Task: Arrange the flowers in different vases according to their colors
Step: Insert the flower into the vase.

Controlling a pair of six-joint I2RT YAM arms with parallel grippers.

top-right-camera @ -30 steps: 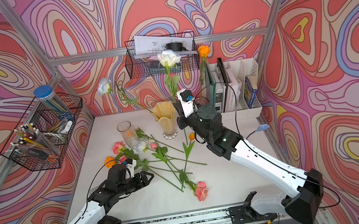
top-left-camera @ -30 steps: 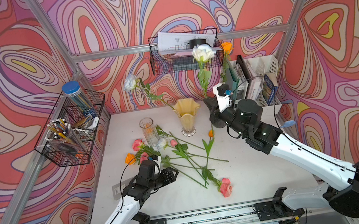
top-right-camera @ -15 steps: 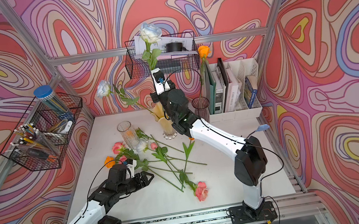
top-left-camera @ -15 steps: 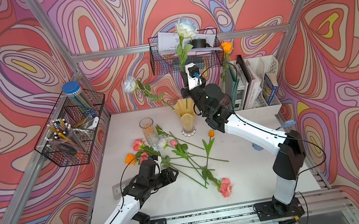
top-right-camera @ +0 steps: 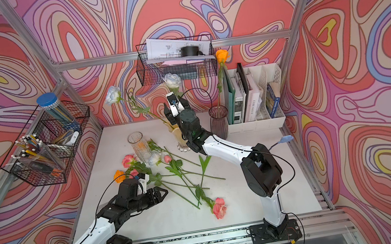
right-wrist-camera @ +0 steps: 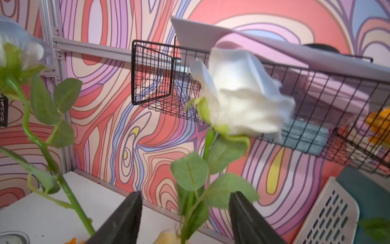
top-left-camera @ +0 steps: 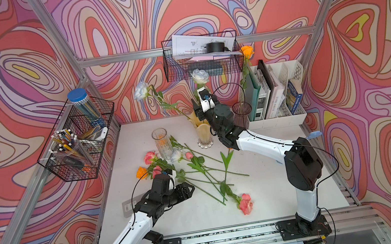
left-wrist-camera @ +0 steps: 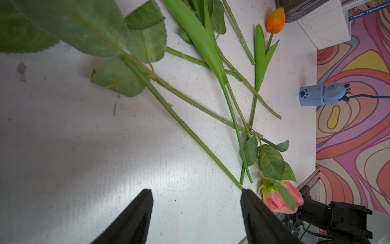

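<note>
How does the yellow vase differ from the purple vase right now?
The yellow vase is opaque with a wavy rim and a foot; the purple vase is see-through ribbed glass. The yellow vase holds two white roses, the purple vase one orange rose. Both stand upright on the table.

To my left, a black wire side basket (top-left-camera: 75, 170) holds a clear plastic pen cup (top-left-camera: 69, 153) and a blue-lidded clear tube (top-left-camera: 86, 112). Ahead, another black wire basket (top-left-camera: 178, 67) carries white papers (top-left-camera: 188, 46); a white slotted file rack (top-left-camera: 278, 122) stands on my counter (top-left-camera: 266, 196).
</note>
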